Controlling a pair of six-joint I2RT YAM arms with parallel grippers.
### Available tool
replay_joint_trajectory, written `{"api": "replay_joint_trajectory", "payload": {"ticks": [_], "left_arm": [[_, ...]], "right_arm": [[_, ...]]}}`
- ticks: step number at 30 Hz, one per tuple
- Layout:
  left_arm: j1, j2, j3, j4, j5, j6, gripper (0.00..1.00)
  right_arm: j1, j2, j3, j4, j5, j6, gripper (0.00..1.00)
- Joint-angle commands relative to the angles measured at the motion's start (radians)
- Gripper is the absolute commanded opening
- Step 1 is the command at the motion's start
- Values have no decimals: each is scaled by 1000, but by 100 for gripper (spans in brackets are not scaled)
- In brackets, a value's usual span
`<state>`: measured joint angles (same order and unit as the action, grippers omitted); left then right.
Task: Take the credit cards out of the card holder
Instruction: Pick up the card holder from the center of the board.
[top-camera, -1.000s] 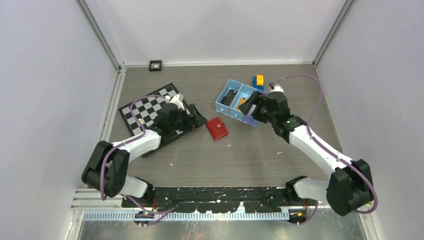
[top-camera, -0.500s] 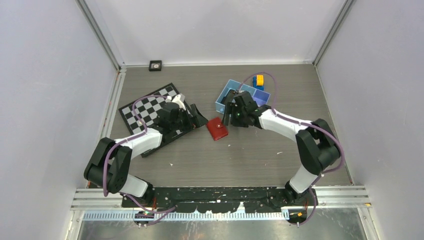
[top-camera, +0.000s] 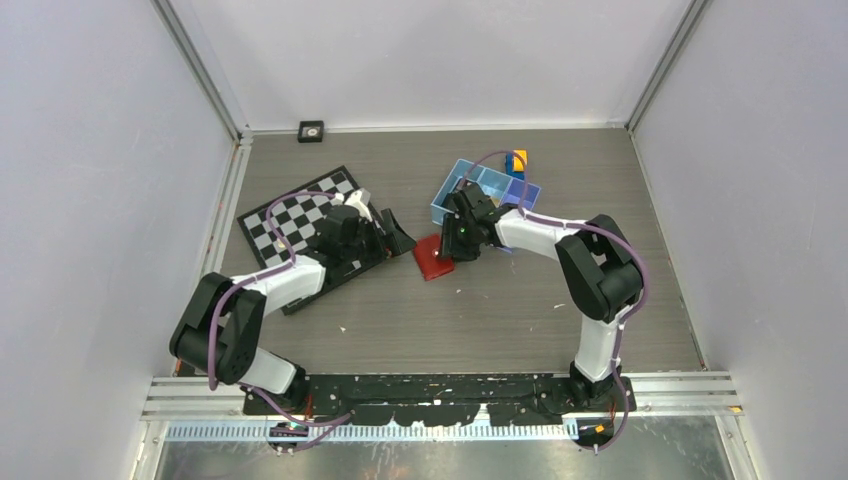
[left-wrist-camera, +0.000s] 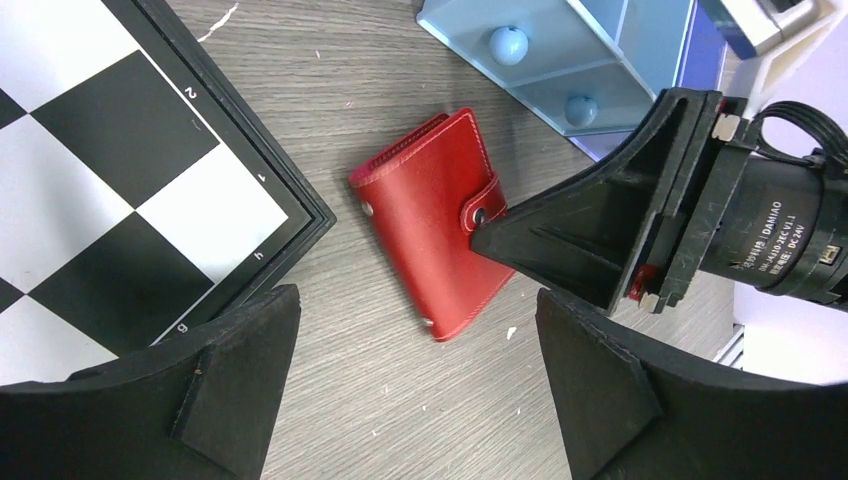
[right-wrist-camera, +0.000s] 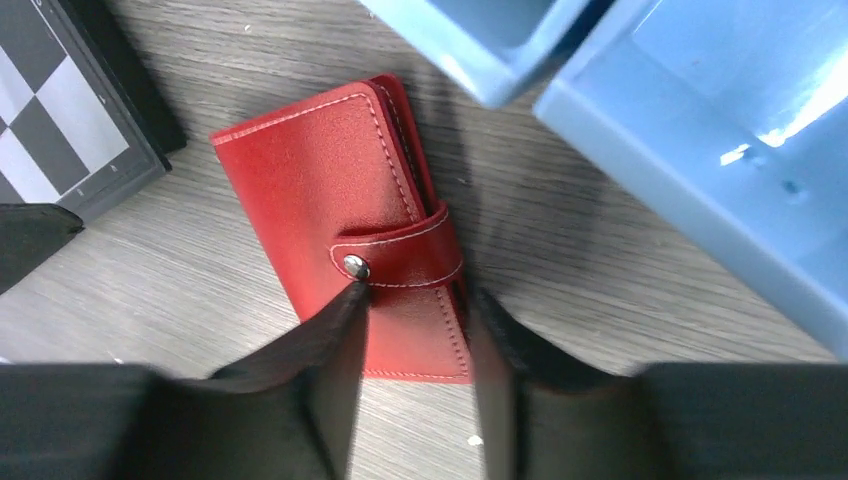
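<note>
Grey desk (top-camera: 480, 310): card holder (right-wrist-camera: 340, 215) is laid flat and snapped shut between chessboard (top-camera: 300, 215) and blue tray (top-camera: 480, 185), contents hidden. Right gripper (right-wrist-camera: 418, 300) is set half-open astride the snap tab, likely for unsnapping; nothing gripped. Left gripper (left-wrist-camera: 412, 300) is held wide open, empty, over the chessboard edge. Access on the right is crowded by the tray wall.

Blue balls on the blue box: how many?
2. Small round pale-blue knobs on the blue plastic tray's wall: one upper left, one lower right. The right gripper may hide more.

Red card holder (left-wrist-camera: 440, 215), blue tray (left-wrist-camera: 560, 60) — checkered board (left-wrist-camera: 100, 150)
</note>
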<state>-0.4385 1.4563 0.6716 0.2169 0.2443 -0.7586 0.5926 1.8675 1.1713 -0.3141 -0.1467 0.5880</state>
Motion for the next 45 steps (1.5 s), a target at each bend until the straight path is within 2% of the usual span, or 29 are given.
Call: {"api": "replay_joint_trajectory", "payload": {"ticks": [1,4,5,6,15,22,27,35,45], "left_arm": [[-3,11,42,2,2,-18,90],[-3,20,43,5,12,-27,90],[-3,23,43,7,16,-31,89],[-3,25,42,12,22,-35,89],[-3,49,33,68,81,-70,87],[-3,58,-4,211,168,-119,86],[-3,56,-48,390,243,-174,89],[7,100,-112,787,350,-368,95],[8,200,-113,1057,403,-557,96]], "right_arm": [[7,41,29,8,-74,35,30],[6,5,5,38,-68,44,6],[6,-15,-7,53,-64,50,1],[7,-34,-22,72,-58,53,1],[5,-233,-187,265,-10,89,0],[1,-409,-303,403,33,101,1],[-2,-536,-371,469,31,108,0],[-4,-709,-451,555,-6,120,1],[-4,-719,-478,697,-165,179,1]]}}
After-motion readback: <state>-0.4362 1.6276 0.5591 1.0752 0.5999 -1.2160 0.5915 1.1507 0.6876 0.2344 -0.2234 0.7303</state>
